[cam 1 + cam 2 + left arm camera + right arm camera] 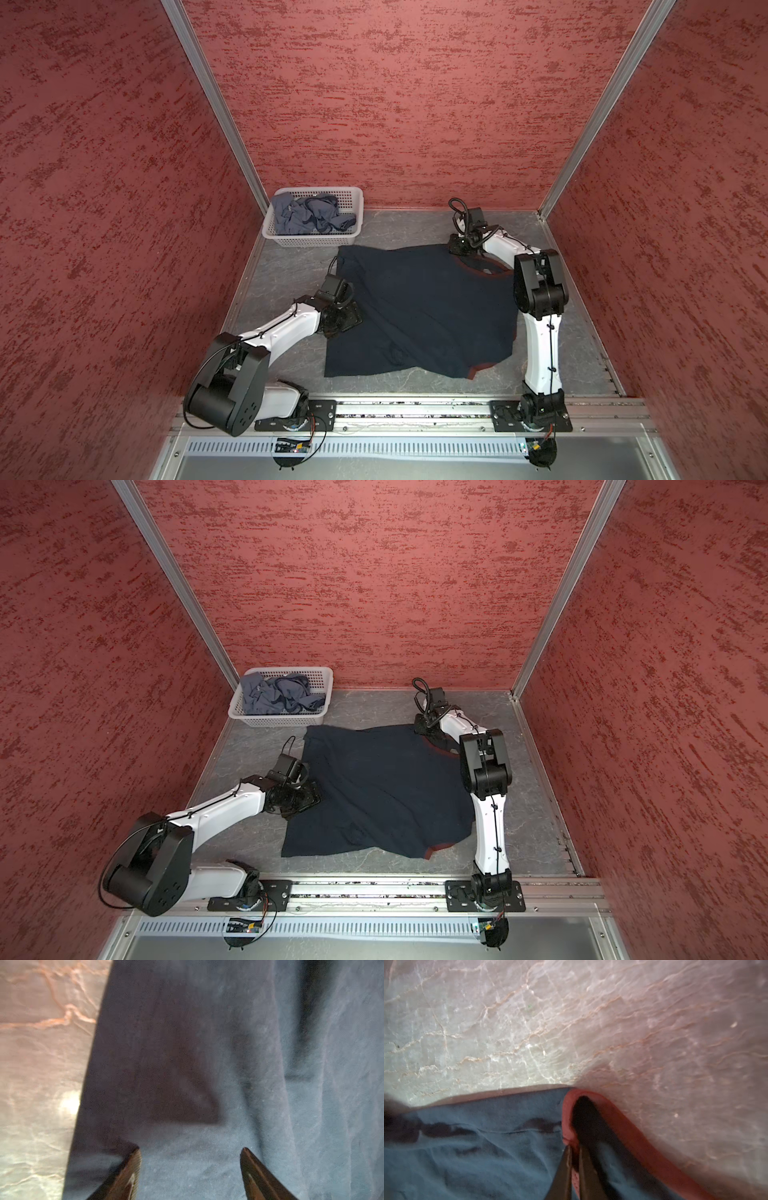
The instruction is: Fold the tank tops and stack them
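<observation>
Maroon trim point(623, 1118) pinched by right gripper point(574, 1149), worktop's point(291, 266) far edge: thin hold may slip. Left gripper point(191, 1149) spread; navy tank top point(419, 307) may drag.

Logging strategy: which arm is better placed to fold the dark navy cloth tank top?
Right, probably: the right end effector is shut on the maroon trim of the dark navy cloth tank top; the left end effector hangs open above it.
</observation>
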You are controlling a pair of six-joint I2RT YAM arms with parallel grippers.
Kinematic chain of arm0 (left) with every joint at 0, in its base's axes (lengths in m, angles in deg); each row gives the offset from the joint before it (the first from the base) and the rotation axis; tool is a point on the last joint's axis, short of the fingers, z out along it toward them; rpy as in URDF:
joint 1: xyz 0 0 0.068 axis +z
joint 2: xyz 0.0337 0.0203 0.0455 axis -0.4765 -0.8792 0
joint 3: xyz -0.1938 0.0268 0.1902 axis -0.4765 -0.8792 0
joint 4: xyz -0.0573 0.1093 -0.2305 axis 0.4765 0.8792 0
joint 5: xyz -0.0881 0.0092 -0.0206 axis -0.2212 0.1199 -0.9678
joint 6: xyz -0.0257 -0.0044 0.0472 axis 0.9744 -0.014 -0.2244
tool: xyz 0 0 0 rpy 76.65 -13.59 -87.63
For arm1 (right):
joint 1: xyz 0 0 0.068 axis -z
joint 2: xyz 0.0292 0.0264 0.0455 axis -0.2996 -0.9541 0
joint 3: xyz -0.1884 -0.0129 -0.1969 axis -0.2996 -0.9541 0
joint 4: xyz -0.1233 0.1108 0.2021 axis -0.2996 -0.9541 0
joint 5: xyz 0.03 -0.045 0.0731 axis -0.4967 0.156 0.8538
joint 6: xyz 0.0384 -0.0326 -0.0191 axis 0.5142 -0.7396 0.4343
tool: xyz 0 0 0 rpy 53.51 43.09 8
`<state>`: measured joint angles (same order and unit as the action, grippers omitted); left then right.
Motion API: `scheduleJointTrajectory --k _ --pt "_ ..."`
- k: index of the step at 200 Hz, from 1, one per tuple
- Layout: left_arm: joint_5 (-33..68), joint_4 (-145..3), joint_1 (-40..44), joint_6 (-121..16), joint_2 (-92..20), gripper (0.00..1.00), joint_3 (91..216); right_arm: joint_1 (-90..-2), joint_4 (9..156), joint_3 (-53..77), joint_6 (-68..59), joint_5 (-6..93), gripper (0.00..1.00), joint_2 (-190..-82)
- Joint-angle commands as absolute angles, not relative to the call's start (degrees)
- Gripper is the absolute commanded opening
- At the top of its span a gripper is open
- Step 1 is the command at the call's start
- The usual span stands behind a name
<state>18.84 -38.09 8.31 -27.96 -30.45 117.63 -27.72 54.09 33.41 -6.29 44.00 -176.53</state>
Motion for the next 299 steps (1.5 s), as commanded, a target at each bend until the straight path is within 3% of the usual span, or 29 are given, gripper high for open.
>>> scheduleJointTrajectory --k 1,23,86,162,182,198,234,299 --pt "21.2 -36.6 9.5 -27.4 -30.5 0.76 115.2 -27.6 52.6 36.3 -7.1 40.0 0.06 -175.6" --pt "21.5 -36.8 9.8 -27.5 -30.4 0.76 114.3 -27.6 50.8 39.6 -8.0 37.7 0.0 -176.4" --pt "22.7 -36.7 10.0 -27.3 -30.1 0.76 112.7 -25.9 47.1 49.8 -9.2 34.5 0.0 -181.6" --pt "23.8 -36.3 10.0 -26.7 -29.6 0.77 112.5 -25.2 37.0 72.5 -12.4 33.7 0.0 -195.4" --pt "24.0 -36.2 10.0 -26.6 -29.4 0.77 112.6 -25.2 33.8 74.2 -12.2 33.3 0.4 -194.2" --pt "24.4 -36.0 10.1 -26.4 -29.2 0.77 112.6 -24.8 32.5 71.6 -11.4 31.4 0.53 -190.5" --pt "26.4 -35.0 10.4 -25.0 -27.3 0.77 111.9 -21.8 39.0 55.0 -8.3 29.1 0.61 -179.2" --pt "26.9 -34.1 11.5 -24.2 -24.3 0.77 110.8 -15.7 46.3 38.2 -4.4 32.8 0.62 -173.7"
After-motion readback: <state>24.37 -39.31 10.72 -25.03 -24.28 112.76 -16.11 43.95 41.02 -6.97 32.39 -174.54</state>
